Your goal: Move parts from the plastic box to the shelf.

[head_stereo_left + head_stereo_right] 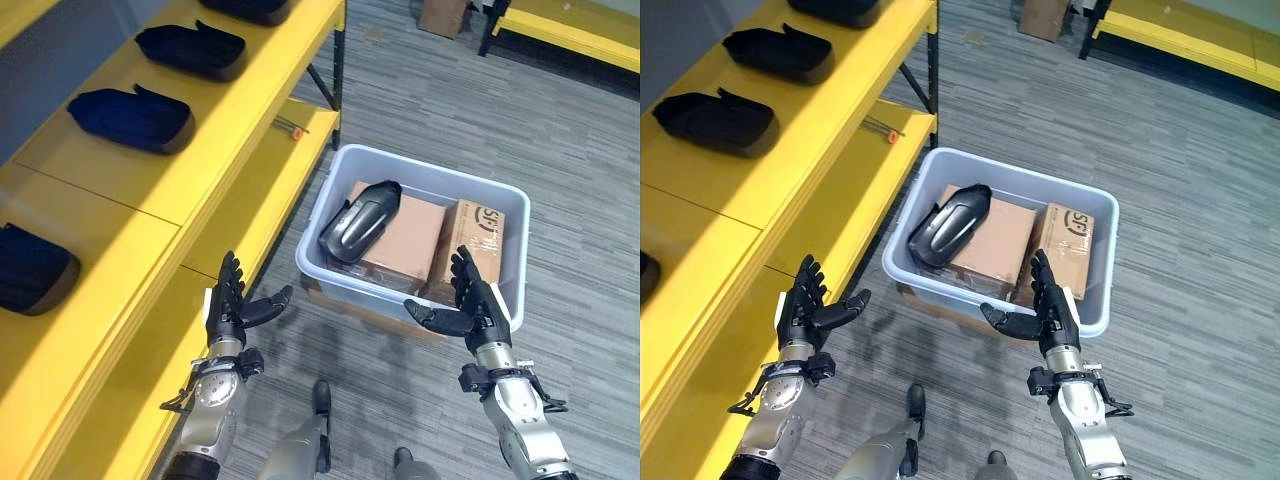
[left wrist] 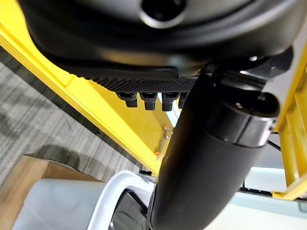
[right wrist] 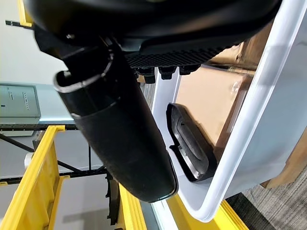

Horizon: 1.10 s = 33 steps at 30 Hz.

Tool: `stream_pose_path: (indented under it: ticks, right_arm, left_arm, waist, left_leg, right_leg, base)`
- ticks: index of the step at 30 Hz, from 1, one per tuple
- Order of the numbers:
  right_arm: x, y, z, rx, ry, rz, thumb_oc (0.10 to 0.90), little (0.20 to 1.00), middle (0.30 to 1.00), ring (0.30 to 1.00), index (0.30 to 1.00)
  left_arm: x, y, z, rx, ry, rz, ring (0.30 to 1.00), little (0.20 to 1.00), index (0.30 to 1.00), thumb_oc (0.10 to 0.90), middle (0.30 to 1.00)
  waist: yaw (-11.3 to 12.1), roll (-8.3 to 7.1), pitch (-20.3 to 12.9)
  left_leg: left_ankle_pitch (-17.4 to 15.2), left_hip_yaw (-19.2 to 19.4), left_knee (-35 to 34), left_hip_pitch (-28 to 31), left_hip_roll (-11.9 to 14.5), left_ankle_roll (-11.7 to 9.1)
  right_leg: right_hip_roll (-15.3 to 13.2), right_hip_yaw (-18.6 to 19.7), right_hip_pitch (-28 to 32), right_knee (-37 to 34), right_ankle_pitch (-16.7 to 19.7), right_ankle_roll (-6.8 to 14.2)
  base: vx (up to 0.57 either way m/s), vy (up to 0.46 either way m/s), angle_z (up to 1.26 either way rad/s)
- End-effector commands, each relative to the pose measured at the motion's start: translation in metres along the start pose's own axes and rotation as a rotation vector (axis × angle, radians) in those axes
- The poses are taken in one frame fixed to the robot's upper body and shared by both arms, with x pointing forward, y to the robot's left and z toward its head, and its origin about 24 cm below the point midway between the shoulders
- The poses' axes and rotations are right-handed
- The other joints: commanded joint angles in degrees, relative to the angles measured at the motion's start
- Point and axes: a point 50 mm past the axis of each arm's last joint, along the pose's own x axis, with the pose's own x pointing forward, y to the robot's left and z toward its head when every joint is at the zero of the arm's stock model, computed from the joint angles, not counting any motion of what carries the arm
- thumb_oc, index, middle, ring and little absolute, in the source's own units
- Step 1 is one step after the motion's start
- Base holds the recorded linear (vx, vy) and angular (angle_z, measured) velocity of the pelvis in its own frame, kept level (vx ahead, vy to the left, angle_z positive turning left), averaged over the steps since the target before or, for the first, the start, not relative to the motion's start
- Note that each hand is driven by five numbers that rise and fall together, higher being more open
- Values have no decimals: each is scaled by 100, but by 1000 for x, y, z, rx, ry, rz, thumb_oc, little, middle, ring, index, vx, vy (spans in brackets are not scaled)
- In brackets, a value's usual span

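Both hands are empty and spread: the right hand [image 1: 478, 305] sits at the lower right of the left eye view with fingers straight and thumb out, just over the near rim of the plastic box [image 1: 420, 172], and the left hand [image 1: 230, 300] mirrors it at lower centre-left, fingers upright, beside the front edge of the yellow shelf [image 1: 200, 135].

Between and beyond them, in the middle of the frame, the box holds one dark part [image 1: 362, 222] lying tilted across the top of a cardboard carton [image 1: 405, 242], with a second carton [image 1: 470, 245] standing just beside it.

Several parts [image 1: 130, 118] already lie in a row on the shelf at upper left (so the job looks well under way).

Judging by this, the step in hand is the reach for the next pick. It calls for both hands to go forward and down into the box and close on either side of the dark part, clearing the rim.
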Motion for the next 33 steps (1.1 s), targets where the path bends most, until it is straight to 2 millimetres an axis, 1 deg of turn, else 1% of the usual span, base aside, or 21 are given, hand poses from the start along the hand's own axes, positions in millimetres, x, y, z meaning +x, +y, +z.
stream_pose_path:
  ticks: [1, 3, 4, 5, 6, 7, 9, 11, 14, 15, 17, 24, 25, 26, 27, 28, 29, 30, 31, 32, 33]
  right_arm:
    - [9, 0, 41, 29, -224, -9, 900, 1000, 1000, 1000, 1000]
    - [9, 3, 41, 29, -221, 0, 900, 1000, 1000, 1000, 1000]
    - [10, 4, 40, 33, -221, 8, 900, 1000, 1000, 1000, 1000]
    - [10, 4, 40, 33, -220, 8, 900, 1000, 1000, 1000, 1000]
    - [10, 3, 39, 36, -217, 6, 900, 1000, 1000, 1000, 1000]
    - [10, 2, 38, 39, -215, 4, 900, 1000, 1000, 1000, 1000]
    - [8, 1, 36, 39, -209, -4, 900, 1000, 1000, 1000, 1000]
    - [6, 0, 34, 37, -202, -7, 900, 1000, 1000, 1000, 1000]
    - [0, -3, 31, 34, -185, -16, 900, 1000, 1000, 1000, 1000]
    - [0, -4, 31, 31, -190, -23, 900, 1000, 1000, 1000, 1000]
    - [1, -6, 33, 31, -197, -29, 900, 1000, 1000, 1000, 1000]
    - [-1, -9, 33, 30, -196, -15, 900, 1000, 1000, 1000, 1000]
    - [-2, -10, 35, 34, -203, -21, 900, 1000, 1000, 1000, 1000]
    - [-2, -10, 35, 34, -203, -21, 900, 1000, 1000, 1000, 1000]
    - [-1, -11, 36, 34, -211, -24, 900, 1000, 1000, 1000, 1000]
    - [-1, -12, 40, 33, -229, -26, 900, 1000, 1000, 1000, 1000]
    - [-1, -14, 44, 22, -249, -27, 900, 1000, 1000, 1000, 1000]
    - [-2, -15, 45, 16, -253, -27, 900, 1000, 1000, 1000, 1000]
    - [-2, -17, 46, 13, -256, -26, 900, 1000, 1000, 1000, 1000]
    - [-1, -17, 47, 6, -261, -25, 900, 1000, 1000, 1000, 1000]
    - [-1, -17, 49, -2, -269, -20, 900, 1000, 1000, 1000, 1000]
  left_arm:
    - [7, -3, 44, 1, -223, -37, 1000, 1000, 1000, 900, 1000]
    - [7, -1, 43, 4, -219, -35, 1000, 1000, 1000, 900, 1000]
    - [7, -1, 42, 5, -213, -34, 1000, 1000, 1000, 900, 1000]
    - [7, -1, 41, 5, -212, -34, 1000, 1000, 1000, 900, 1000]
    - [6, -2, 40, -1, -207, -36, 1000, 1000, 1000, 900, 1000]
    - [5, -2, 39, -3, -203, -34, 1000, 1000, 1000, 900, 1000]
    - [4, -2, 37, 6, -194, -34, 1000, 1000, 1000, 900, 1000]
    - [3, -2, 34, 13, -184, -35, 1000, 1000, 1000, 900, 1000]
    - [0, -6, 28, 14, -164, -48, 1000, 1000, 1000, 900, 1000]
    - [1, -8, 28, 4, -165, -45, 1000, 1000, 1000, 900, 1000]
    - [0, -9, 28, -10, -167, -47, 1000, 1000, 1000, 900, 1000]
    - [-4, -11, 25, -20, -151, -70, 1000, 1000, 1000, 900, 1000]
    - [-3, -12, 26, -27, -153, -74, 1000, 1000, 1000, 900, 1000]
    - [-3, -12, 26, -27, -154, -74, 1000, 1000, 1000, 900, 1000]
    - [-3, -13, 26, -30, -155, -78, 1000, 1000, 1000, 900, 1000]
    - [-2, -15, 28, -40, -162, -85, 1000, 1000, 1000, 900, 1000]
    - [-1, -16, 30, -47, -174, -94, 1000, 1000, 1000, 900, 1000]
    - [-2, -17, 31, -56, -177, -100, 1000, 1000, 1000, 900, 1000]
    - [-2, -18, 31, -61, -178, -106, 1000, 1000, 1000, 900, 1000]
    - [-1, -19, 32, -63, -183, -107, 1000, 1000, 1000, 900, 1000]
    - [-1, -19, 33, -69, -188, -104, 1000, 1000, 1000, 900, 1000]
  waist:
    - [-79, 126, -65]
    - [-79, 165, -19]
    - [-113, 184, -11]
    - [-119, 182, -2]
    - [-174, 193, 54]
    - [-198, 163, 91]
    - [-270, 104, 113]
    - [-325, 84, 122]
    - [-345, 46, 31]
    - [-343, 58, -10]
    - [-336, 96, -86]
    - [-410, 215, -231]
    - [-442, 239, -231]
    - [-443, 240, -230]
    - [-461, 235, -199]
    - [-483, 232, -138]
    - [-493, 212, -55]
    - [-497, 229, 7]
    - [-476, 217, 92]
    - [-433, 207, 157]
    - [-378, 191, 215]
  left_leg:
    - [-527, -22, 391, 21, 555, -245]
    - [-587, 56, 258, 262, 530, -220]
    - [-583, 94, 122, 396, 531, -235]
    - [-582, 89, 96, 428, 530, -242]
    - [-549, 107, -41, 573, 522, -264]
    - [-547, 111, -118, 658, 488, -277]
    - [-557, 139, -271, 863, 430, -319]
    - [-555, 121, -350, 992, 392, -350]
    - [-572, 194, -430, 1103, 331, -392]
    - [-576, 223, -455, 1098, 344, -410]
    - [-594, 279, -452, 1103, 376, -435]
    - [-743, 314, -269, 1166, 444, -527]
    - [-833, 331, -21, 1134, 482, -578]
    - [-847, 330, 4, 1123, 485, -580]
    - [-900, 339, 263, 1057, 492, -618]
    - [-994, 349, 655, 897, 529, -679]
    - [-939, 372, 1236, 702, 577, -757]
    - [-877, 320, 1671, 496, 639, -845]
    - [-704, 193, 2135, 273, 650, -937]
    - [-587, -16, 2454, 122, 581, -992]
    - [-571, -301, 2664, 4, 459, -996]
  right_leg:
    - [325, -313, -576, 478, 1495, -322]
    - [245, -721, -736, 574, 1382, -367]
    - [416, -844, -889, 399, 1139, -438]
    - [416, -850, -872, 407, 1118, -444]
    - [786, -944, -1235, 172, 827, -519]
    - [895, -1029, -1376, 5, 840, -527]
    - [935, -1236, -1434, -533, 998, -521]
    - [971, -1255, -1363, -833, 1105, -510]
    - [960, -1213, -928, -1314, 1117, -530]
    - [996, -1185, -883, -1366, 1118, -550]
    - [990, -1263, -807, -1416, 1122, -556]
    - [1032, -1149, -575, -1530, 1031, -638]
    - [1042, -1123, -526, -1513, 973, -678]
    - [1043, -1125, -526, -1511, 971, -680]
    - [1032, -1102, -514, -1494, 960, -702]
    - [1021, -1089, -483, -1484, 921, -738]
    - [1002, -1054, -433, -1461, 876, -805]
    - [1030, -1057, -373, -1448, 838, -870]
    - [1041, -1048, -314, -1435, 819, -941]
    - [1055, -1030, -281, -1424, 810, -984]
    - [1068, -986, -255, -1395, 770, -999]
  base:
    - [53, 259, 15]
    - [82, 193, 7]
    - [78, 93, -20]
    - [104, 92, -30]
    - [87, 53, -17]
    - [122, 61, -18]
    - [108, 7, -11]
    - [93, -6, 2]
    - [81, -18, 16]
    - [53, -31, 12]
    - [50, -46, 6]
    - [62, -80, -8]
    - [55, -94, -3]
    - [38, -102, 0]
    - [-6, -82, 2]
    - [-4, -149, 3]
    - [-13, -140, 10]
    - [-12, -138, 24]
    - [-21, -93, 36]
    - [-16, -70, 36]
    - [6, -33, 0]
